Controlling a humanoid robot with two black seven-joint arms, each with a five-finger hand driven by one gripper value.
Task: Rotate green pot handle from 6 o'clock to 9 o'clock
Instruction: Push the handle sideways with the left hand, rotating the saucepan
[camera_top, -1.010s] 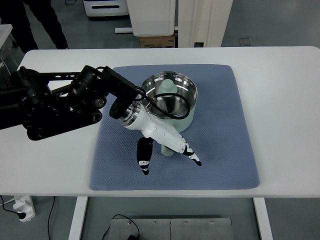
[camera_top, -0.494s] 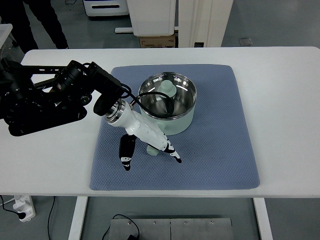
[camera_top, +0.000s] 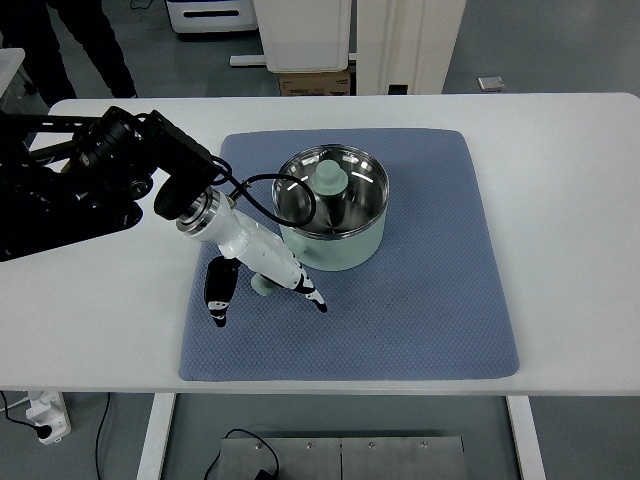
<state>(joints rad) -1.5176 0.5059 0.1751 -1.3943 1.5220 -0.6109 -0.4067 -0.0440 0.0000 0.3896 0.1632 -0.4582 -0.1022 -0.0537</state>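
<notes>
Blue mat (camera_top: 440, 300) bears green pot (camera_top: 345, 245); left robot hand (camera_top: 262, 275) covers its handle (camera_top: 262, 287).

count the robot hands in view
1: the left hand lies on the blue mat just left of the green pot, over its handle. The right hand is out of frame.

There is one view only, so no scene is shared between cameras. It looks down steeply from the robot's own side, set high enough to take in nearly the whole white table (camera_top: 560, 200), whose near edge runs along the lower frame. The blue mat (camera_top: 440, 300) sits centre frame. Floor and white furniture fill the top strip; the left arm (camera_top: 70, 190) enters from the left edge.
</notes>
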